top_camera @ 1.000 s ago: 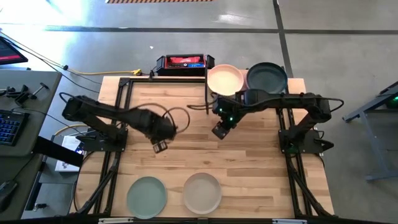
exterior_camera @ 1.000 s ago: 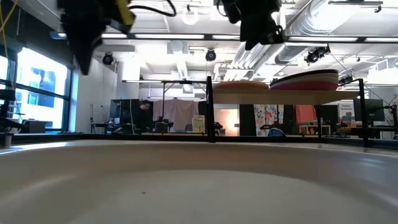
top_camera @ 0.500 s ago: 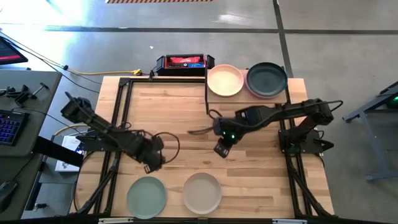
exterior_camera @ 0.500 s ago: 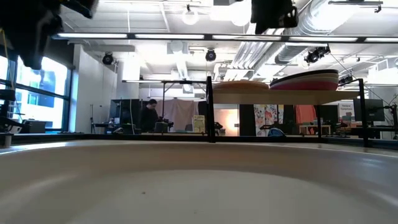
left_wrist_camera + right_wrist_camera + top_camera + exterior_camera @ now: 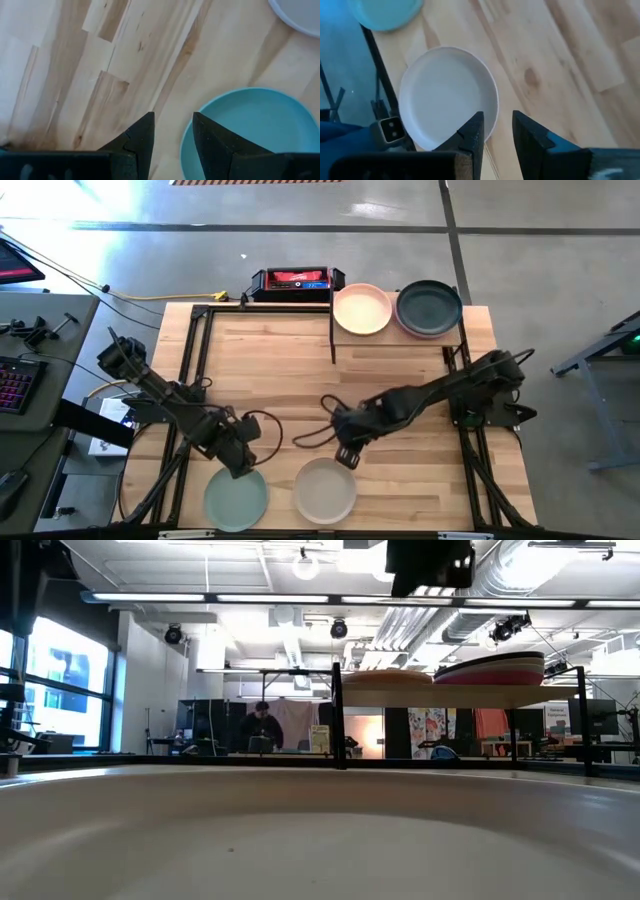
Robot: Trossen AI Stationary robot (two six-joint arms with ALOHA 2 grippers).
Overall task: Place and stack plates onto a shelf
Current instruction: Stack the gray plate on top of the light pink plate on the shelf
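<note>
A sage green plate (image 5: 236,498) and a white-grey plate (image 5: 325,489) lie flat on the table near its front edge. My left gripper (image 5: 243,469) hangs open above the green plate's far rim (image 5: 210,107), pointing down, and touches nothing. My right gripper (image 5: 346,457) hangs open above the white-grey plate's far right rim (image 5: 492,95), also clear of it. The shelf (image 5: 455,335) stands at the far right. It carries a stack with a peach plate (image 5: 361,309) on top and one with a charcoal plate (image 5: 429,308) on top.
A black-and-red box (image 5: 292,281) sits at the far edge, left of the shelf. Black frame rails (image 5: 190,350) run along both table sides. Bare wood lies between the near plates and the shelf. The white-grey plate's rim (image 5: 320,830) fills the bottom of the low view.
Both grippers have travelled toward the table's near edge. My left gripper went from the middle left to above the green plate's far rim. My right gripper came from beside the shelf to above the white-grey plate's far rim, sinking a little. The plates have kept still.
</note>
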